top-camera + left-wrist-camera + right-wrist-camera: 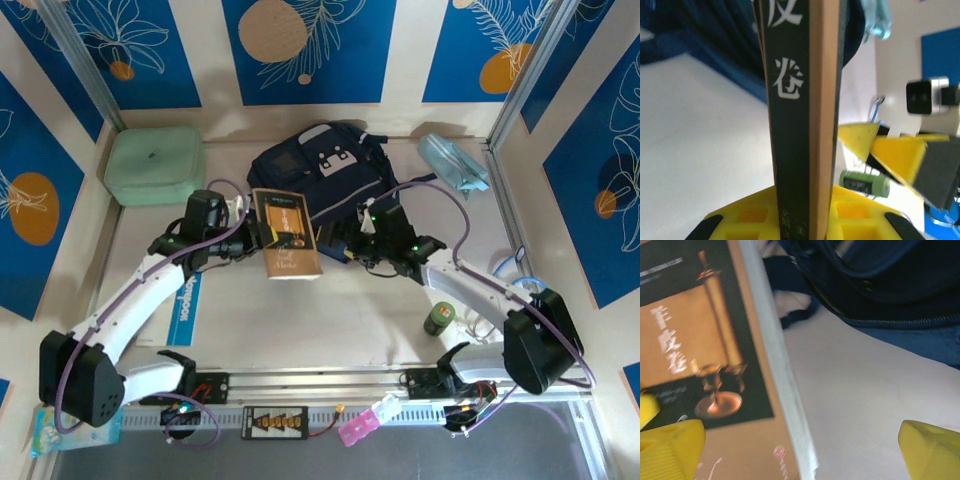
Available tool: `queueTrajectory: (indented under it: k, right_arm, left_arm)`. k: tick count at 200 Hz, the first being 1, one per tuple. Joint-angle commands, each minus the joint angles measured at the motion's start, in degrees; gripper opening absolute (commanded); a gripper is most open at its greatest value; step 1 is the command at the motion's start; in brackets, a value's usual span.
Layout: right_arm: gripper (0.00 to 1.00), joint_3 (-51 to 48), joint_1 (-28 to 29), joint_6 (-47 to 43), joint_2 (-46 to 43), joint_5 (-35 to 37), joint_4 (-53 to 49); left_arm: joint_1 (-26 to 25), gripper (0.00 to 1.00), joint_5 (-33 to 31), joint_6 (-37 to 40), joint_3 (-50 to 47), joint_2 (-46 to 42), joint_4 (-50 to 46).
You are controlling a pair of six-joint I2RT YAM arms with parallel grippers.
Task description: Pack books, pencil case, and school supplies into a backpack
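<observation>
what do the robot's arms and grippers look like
Both the left arm and right arm have white links, bulky black joints and a purple cable running alongside. Small green lights glow near the right arm's wrist. The left gripper and right gripper have black bodies and bright yellow plastic fingers.

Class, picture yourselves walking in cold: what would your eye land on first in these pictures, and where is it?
First, the flat tan-brown book with a dark cover picture, held at table centre, clamped at its spine by the left gripper. Just behind it lies the large navy-blue fabric backpack, and the right gripper stands open at the book's right side.
</observation>
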Motion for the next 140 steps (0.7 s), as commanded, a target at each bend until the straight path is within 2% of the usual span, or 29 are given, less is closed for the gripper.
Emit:
queueTrajectory:
  k: [1, 19, 37, 68, 100, 140]
  right_arm:
    - [0.99, -2.02, -1.65, 4.12, -3.68, -6.17, 9.36]
    - [0.99, -3.10, -3.29, 11.50, -5.59, -8.27, 13.88]
    - [0.99, -4.53, -3.74, 18.47, -6.23, -7.96, 19.26]
    - [0.99, -5.26, -3.76, 25.85, -4.40, -8.39, 26.04]
    - [1.00, -7.03, -4.65, 33.62, -0.85, -8.24, 37.24]
    - [0.99, -6.76, -5.09, 39.96, 5.87, -9.29, 48.66]
  left_arm:
    - [-0.26, 0.00, -3.78, -9.07, 2.82, 0.78, 13.31]
    - [-1.10, 0.00, -7.66, -13.52, 2.73, 2.42, 21.75]
    - [-2.74, 0.00, -12.29, -15.91, 4.21, 4.56, 26.18]
    - [-4.47, 0.00, -15.63, -18.64, 7.75, 8.33, 29.77]
    - [-5.59, 0.00, -21.18, -25.44, 6.52, 9.65, 33.41]
    - [-6.84, 0.00, -24.18, -29.88, 6.80, 10.93, 37.37]
